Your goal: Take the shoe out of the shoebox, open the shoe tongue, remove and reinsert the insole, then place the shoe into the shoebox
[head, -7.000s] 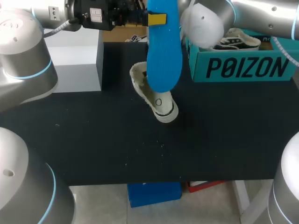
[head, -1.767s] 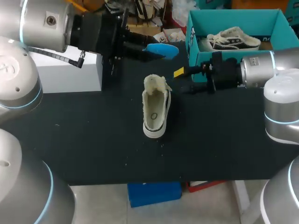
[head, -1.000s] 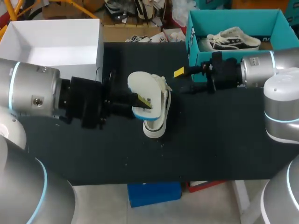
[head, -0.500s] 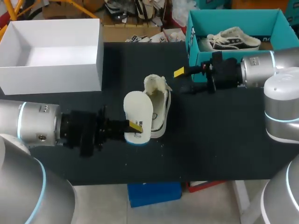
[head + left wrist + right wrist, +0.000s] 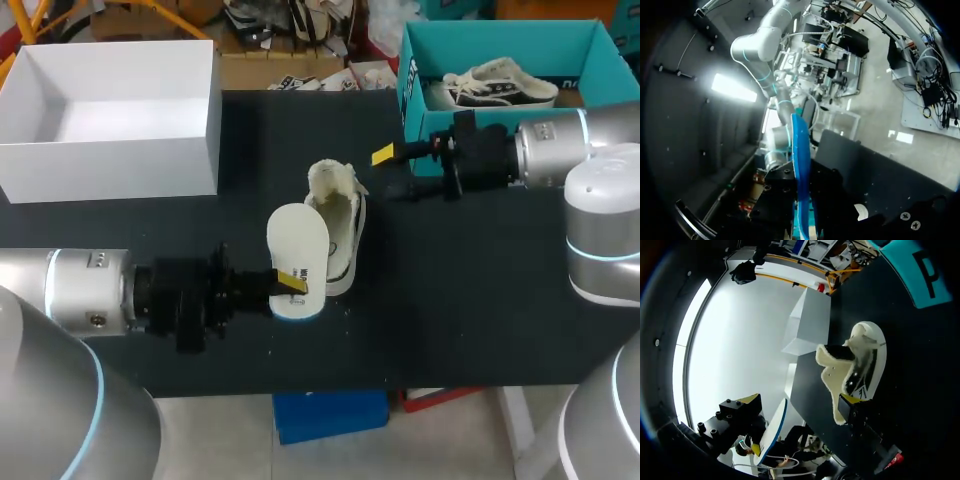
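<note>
A cream shoe with a fleecy lining lies on the black table, tongue end toward the back. My left gripper comes in low from the left and is shut on the insole, white on top and blue underneath, holding it just left of the shoe's heel. In the left wrist view the insole stands edge-on between the fingers. My right gripper stands open right of the shoe's tongue end, holding nothing. From the right wrist view, the shoe lies ahead of it and the insole beyond.
A teal shoebox at the back right holds a second shoe. An open white box stands at the back left. The white box also shows in the right wrist view, beyond the shoe.
My left arm has drawn the insole from over the shoe's left side toward the front, lower and beside the heel. The right arm and the shoe have moved too.
</note>
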